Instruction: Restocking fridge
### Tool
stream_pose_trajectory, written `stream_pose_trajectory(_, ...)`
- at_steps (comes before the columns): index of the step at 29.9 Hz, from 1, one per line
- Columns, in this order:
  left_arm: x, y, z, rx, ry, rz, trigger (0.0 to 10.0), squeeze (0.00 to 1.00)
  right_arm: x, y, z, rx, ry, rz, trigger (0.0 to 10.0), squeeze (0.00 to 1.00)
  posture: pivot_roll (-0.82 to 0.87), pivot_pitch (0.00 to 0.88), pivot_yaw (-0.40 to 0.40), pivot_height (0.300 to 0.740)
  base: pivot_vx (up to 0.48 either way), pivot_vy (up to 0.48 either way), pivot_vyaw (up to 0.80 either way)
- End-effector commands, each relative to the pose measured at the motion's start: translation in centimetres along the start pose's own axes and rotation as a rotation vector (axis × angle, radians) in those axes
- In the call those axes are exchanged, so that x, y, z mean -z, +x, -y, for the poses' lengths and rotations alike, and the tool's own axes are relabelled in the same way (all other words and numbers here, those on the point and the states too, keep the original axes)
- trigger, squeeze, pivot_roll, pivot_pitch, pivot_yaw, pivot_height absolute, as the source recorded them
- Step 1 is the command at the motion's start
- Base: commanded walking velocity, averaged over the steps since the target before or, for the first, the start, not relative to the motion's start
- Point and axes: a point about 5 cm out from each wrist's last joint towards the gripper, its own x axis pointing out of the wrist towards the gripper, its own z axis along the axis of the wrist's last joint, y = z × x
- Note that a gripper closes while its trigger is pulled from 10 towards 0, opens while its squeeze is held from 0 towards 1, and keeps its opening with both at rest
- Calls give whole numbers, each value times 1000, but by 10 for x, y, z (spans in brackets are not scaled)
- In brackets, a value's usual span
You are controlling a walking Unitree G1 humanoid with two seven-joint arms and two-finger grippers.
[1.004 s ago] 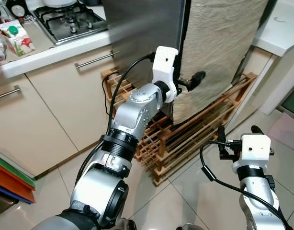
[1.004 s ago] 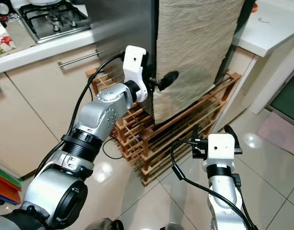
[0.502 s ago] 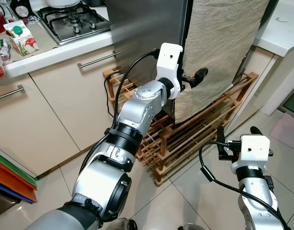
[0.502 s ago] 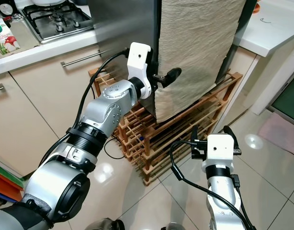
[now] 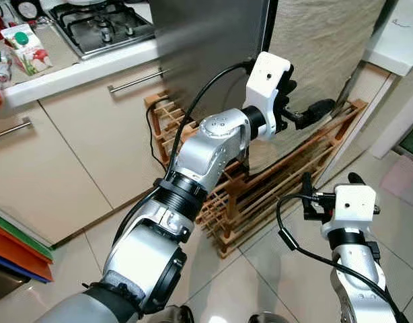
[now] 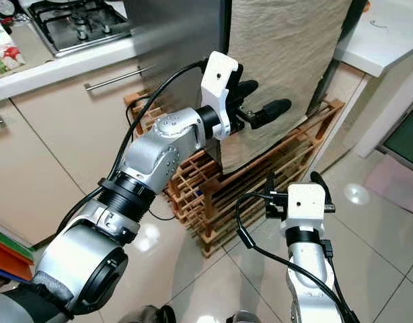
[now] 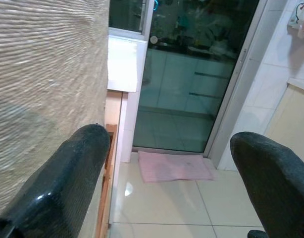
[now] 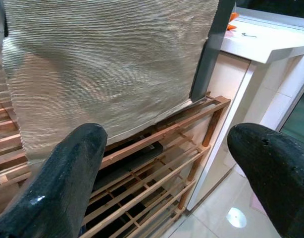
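Fridge-side cloth [image 5: 327,47]: left tool [image 5: 302,108] (open) moved right.

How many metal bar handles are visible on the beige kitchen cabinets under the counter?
2. One handle is on the cabinet front just below the stove, beside the steel fridge side. The other handle is further to the robot's left, cut by the picture edge. More may be hidden outside the view.

left tool [image 5: 302,108] swung rightward across beige cloth [image 5: 327,47], fingers apart

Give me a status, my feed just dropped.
Left gripper open, raised against the beige woven cloth hanging over the steel fridge. Right gripper open, low, idle. Wooden slatted rack stands below.
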Motion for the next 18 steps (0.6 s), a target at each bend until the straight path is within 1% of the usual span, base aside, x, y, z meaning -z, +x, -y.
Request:
stream_pose_trajectory(1, -5, 31, 64, 180, -105, 78, 10000, 0, 2, 0, 1, 3, -3, -11, 10000, 0, -211, 68, 62, 740, 0, 0, 0)
stream_pose_trajectory(2, -2, 18, 43, 105, -68, 76, 10000, 0, 0, 6, 0, 3, 2, 3, 10000, 0, -188, 30, 54, 740, 0, 0, 0)
stream_pose_trajectory(4, -2, 18, 43, 105, -68, 76, 10000, 0, 0, 6, 0, 3, 2, 3, 10000, 0, -188, 30, 54, 740, 0, 0, 0)
stream_pose_trajectory(5, -3, -9, 12, -25, 14, 103, 10000, 0, -4, 14, -3, -3, 12, 25, 10000, 0, -168, 4, 52, 740, 0, 0, 0)
stream_pose_trajectory(6, -4, -18, 4, -61, 30, 117, 10000, 0, -5, 17, -5, -6, 15, 32, 10000, 0, -160, 0, 52, 740, 0, 0, 0)
stream_pose_trajectory(7, -9, -31, -2, -89, 44, 145, 10000, 0, -8, 20, -6, -9, 22, 45, 10000, 0, -147, 0, 52, 740, 0, 0, 0)
stream_pose_trajectory(8, -11, -38, -6, -102, 50, 161, 10000, 0, -10, 21, -7, -11, 26, 53, 10000, 0, -143, 0, 53, 740, 0, 0, 0)
stream_pose_trajectory(9, -11, -38, -6, -102, 50, 161, 10000, 0, -10, 21, -7, -11, 26, 53, 10000, 0, -143, 0, 53, 740, 0, 0, 0)
stream_pose_trajectory(10, -13, -50, -11, -117, 59, 170, 10000, 0, -11, 23, -7, -14, 28, 61, 10000, 0, -129, 0, 50, 740, 0, 0, 0)
stream_pose_trajectory(11, -13, -50, -11, -117, 59, 170, 10000, 0, -11, 23, -7, -14, 28, 61, 10000, 0, -129, 0, 50, 740, 0, 0, 0)
stream_pose_trajectory(12, -14, -62, -16, -134, 67, 178, 10000, 0, -12, 23, -8, -17, 30, 64, 10000, 0, -114, 0, 48, 740, 0, 0, 0)
stream_pose_trajectory(13, -7, -78, -24, -171, 68, 157, 10000, 0, -10, 23, -10, -22, 32, 62, 10000, 0, -97, 0, 50, 740, 0, 0, 0)
stream_pose_trajectory(14, 4, -95, -34, -232, 71, 124, 10000, 0, -7, 22, -11, -28, 34, 55, 10000, 0, -80, 0, 54, 740, 0, 0, 0)
stream_pose_trajectory(15, 12, -106, -40, -274, 72, 99, 10000, 0, -5, 22, -13, -32, 35, 50, 10000, 0, -76, 0, 55, 740, 0, 0, 0)
stream_pose_trajectory(16, 18, -113, -45, -307, 80, 78, 10000, 0, -3, 22, -14, -34, 36, 47, 10000, 0, -76, 0, 55, 740, 0, 0, 0)
stream_pose_trajectory(17, 28, -122, -51, -371, 97, 51, 10000, 0, -3, 22, -14, -35, 40, 46, 10000, 0, -64, 0, 57, 740, 0, 0, 0)
stream_pose_trajectory(18, 41, -135, -60, -463, 124, 6, 10000, 0, -5, 24, -17, -44, 50, 55, 10000, 0, -54, 0, 57, 740, 0, 0, 0)
